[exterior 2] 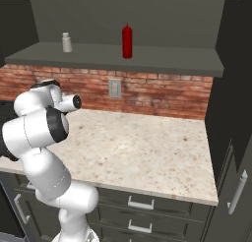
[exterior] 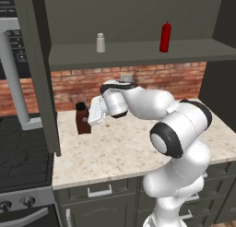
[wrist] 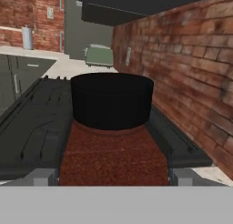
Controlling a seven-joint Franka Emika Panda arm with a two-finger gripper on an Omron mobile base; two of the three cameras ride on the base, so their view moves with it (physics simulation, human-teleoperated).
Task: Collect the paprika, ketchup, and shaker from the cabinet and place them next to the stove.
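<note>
The paprika [exterior: 82, 122], a squat dark brown bottle with a black cap, is held just above the counter's left end close to the stove [exterior: 23, 152]. My gripper [exterior: 88, 119] reaches in level from the right, and its fingers press against the bottle's two sides. In the hand view the paprika [wrist: 113, 155] spans the whole gap of the gripper [wrist: 113, 178], and the black stove [wrist: 32, 127] lies behind it. The red ketchup [exterior: 165, 37] [exterior 2: 127, 41] and the small pale shaker [exterior: 100, 42] [exterior 2: 66, 42] stand upright on the cabinet [exterior: 138, 56] shelf above.
The open cabinet door [exterior: 41, 83] hangs edge-on between the stove and the counter, just left of the paprika. A steel microwave [exterior: 11, 60] hangs over the stove. The brick wall carries an outlet [exterior 2: 114, 88]. Bare beige counter [exterior 2: 147, 147] stretches to the right.
</note>
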